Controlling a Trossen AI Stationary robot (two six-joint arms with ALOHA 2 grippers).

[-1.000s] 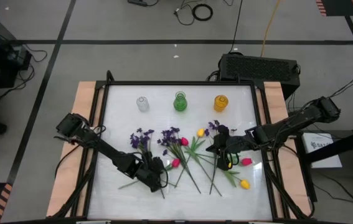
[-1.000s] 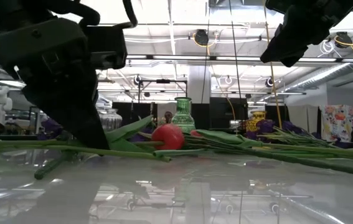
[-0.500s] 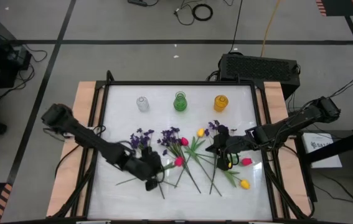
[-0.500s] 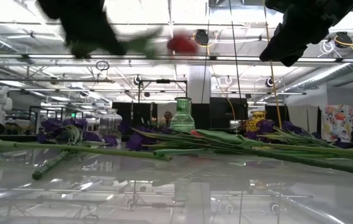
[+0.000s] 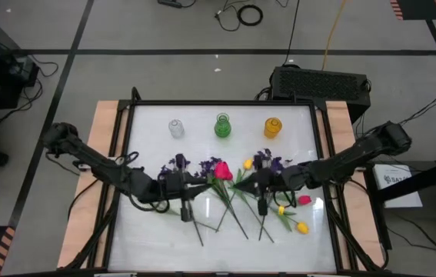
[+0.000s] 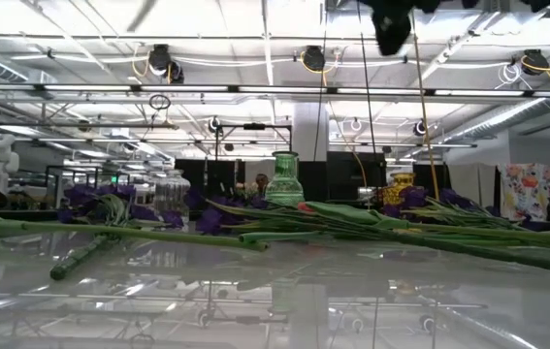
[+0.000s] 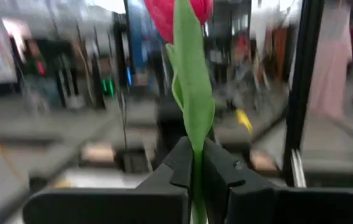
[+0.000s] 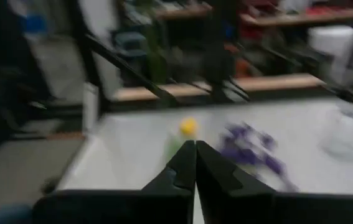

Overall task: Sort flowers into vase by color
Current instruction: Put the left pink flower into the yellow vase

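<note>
1. Three vases are standing in a row at the far side of the table (image 5: pixel 144 231): a clear vase (image 5: pixel 176 128), a green vase (image 5: pixel 222 125) and an amber vase (image 5: pixel 272 127). No flower is seen in any of them.
2. A pink-red tulip (image 5: pixel 221 170) is being pinched at its stem by the left gripper (image 5: pixel 184 187), whose fingers (image 7: pixel 179 165) are pressed onto the stem. Its long axis is running across the gripper's fingers, bud up.
3. Nothing is being held by the right gripper (image 5: pixel 262 187), its fingers (image 8: pixel 182 165) nearly closed above the table.
4. The other flowers (image 5: pixel 241 201) are lying flat mid-table, stems mostly pointing toward the near edge, purple blossoms (image 5: pixel 178 164) toward the vases.
</note>
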